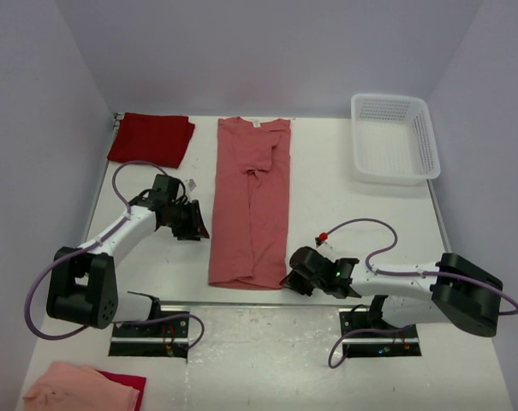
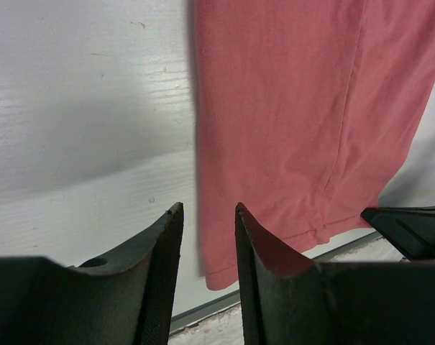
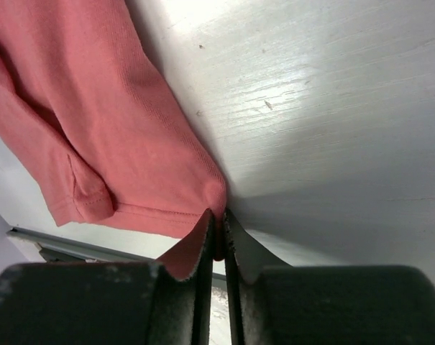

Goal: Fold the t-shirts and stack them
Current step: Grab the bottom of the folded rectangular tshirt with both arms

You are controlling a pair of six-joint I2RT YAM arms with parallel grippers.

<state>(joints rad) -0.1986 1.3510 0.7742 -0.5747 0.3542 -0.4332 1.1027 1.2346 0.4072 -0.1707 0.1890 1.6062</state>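
Note:
The salmon t-shirt [image 1: 250, 201] lies lengthwise on the table, sides folded in, white neck label at the far end. My right gripper [image 1: 290, 281] is shut on the shirt's near right hem corner [image 3: 216, 194]. My left gripper [image 1: 193, 224] is open and empty, just left of the shirt's left edge, low over the table; the shirt [image 2: 303, 122] shows ahead of its fingers. The crimson t-shirt [image 1: 151, 138] lies folded at the far left corner.
A white mesh basket [image 1: 394, 137] stands at the far right. A peach-pink cloth [image 1: 83, 390] over a bit of red cloth lies at the near left, below the table's front edge [image 2: 289, 269]. Walls close the table's sides.

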